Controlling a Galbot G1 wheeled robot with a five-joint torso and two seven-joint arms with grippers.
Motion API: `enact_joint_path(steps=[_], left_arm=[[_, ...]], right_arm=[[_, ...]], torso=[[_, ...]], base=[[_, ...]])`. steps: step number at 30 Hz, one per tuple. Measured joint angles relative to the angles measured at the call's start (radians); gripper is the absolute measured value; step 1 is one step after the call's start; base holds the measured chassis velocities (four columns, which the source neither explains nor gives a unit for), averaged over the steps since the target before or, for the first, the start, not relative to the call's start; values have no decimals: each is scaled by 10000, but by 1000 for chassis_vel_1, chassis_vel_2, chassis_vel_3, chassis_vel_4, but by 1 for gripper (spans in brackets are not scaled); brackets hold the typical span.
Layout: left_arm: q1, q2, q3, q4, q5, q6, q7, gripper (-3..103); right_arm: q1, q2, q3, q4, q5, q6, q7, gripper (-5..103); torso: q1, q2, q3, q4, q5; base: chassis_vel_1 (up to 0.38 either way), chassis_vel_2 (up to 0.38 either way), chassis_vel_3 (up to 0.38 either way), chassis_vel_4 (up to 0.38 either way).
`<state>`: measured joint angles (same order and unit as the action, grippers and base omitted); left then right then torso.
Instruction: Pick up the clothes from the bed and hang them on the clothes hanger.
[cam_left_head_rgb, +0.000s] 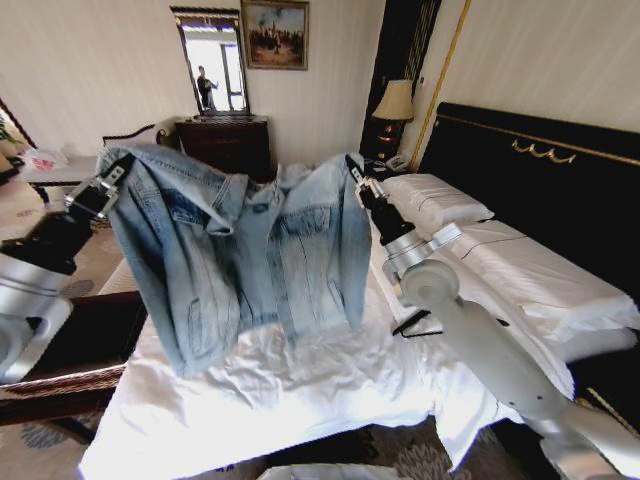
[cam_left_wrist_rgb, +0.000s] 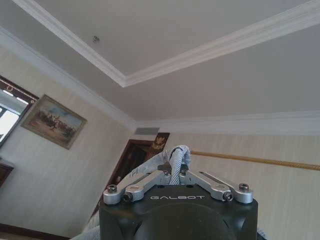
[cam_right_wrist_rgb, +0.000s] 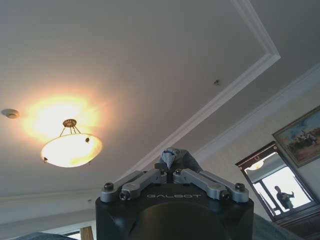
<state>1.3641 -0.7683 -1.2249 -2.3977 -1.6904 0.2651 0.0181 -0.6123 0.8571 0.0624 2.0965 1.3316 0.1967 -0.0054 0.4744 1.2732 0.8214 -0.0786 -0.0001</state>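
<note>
The light-blue denim jacket (cam_left_head_rgb: 250, 250) hangs spread out in the air over the bed (cam_left_head_rgb: 300, 395), its front facing me and its hem brushing the white sheet. My left gripper (cam_left_head_rgb: 116, 172) is shut on one shoulder, and the left wrist view shows a fold of denim (cam_left_wrist_rgb: 179, 156) pinched in that gripper (cam_left_wrist_rgb: 175, 169). My right gripper (cam_left_head_rgb: 352, 168) is shut on the other shoulder, with denim (cam_right_wrist_rgb: 175, 156) clamped in the gripper (cam_right_wrist_rgb: 171, 170) in the right wrist view. The black clothes hanger (cam_left_head_rgb: 412, 323) lies on the sheet, partly hidden under my right arm.
White pillows (cam_left_head_rgb: 440, 200) and a tall black headboard (cam_left_head_rgb: 540, 170) stand to the right. A lamp (cam_left_head_rgb: 395, 102) and a dark dresser (cam_left_head_rgb: 228, 142) are at the back. A dark wooden chaise frame (cam_left_head_rgb: 70, 375) runs along the bed's left side.
</note>
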Motion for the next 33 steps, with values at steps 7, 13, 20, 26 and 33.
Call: enact_joint_path(steps=[7,13,20,26,33], left_arm=[[871,-1139,212,-965,243,19,-71,2],[1482,-1141,-1602,-1081,-1879,93,-966,2],[1290,-1178,-3252,-1078,-6189,25,-2759,2],[1494,-2786,337,-948,-4896,473,-3517,2],[943,-4183,5148,3418,646,893,-2405,2]], right_arm=[[-2123,-118,576,808,-929,190,-236,1],[-3642,-641,2285,2660,-1348,-371,1140,1],[-3265,-1469,3704,4161,1089,-2757,5171,1],[-3880,-572,1965,2969,831,-3917,6853,1],[-3733,528,-766,-1183,-595,-4262,7063,1]], torso=[[-5,0,-1,-3,3],[-4,0,-1,-3,-1],[-8,5,-5,1,2],[-3,2,-1,2,1],[1,-2,1,-3,-3]], base=[[0,0,0,0],[0,0,0,0],[0,0,0,0],[0,0,0,0],[0,0,0,0]])
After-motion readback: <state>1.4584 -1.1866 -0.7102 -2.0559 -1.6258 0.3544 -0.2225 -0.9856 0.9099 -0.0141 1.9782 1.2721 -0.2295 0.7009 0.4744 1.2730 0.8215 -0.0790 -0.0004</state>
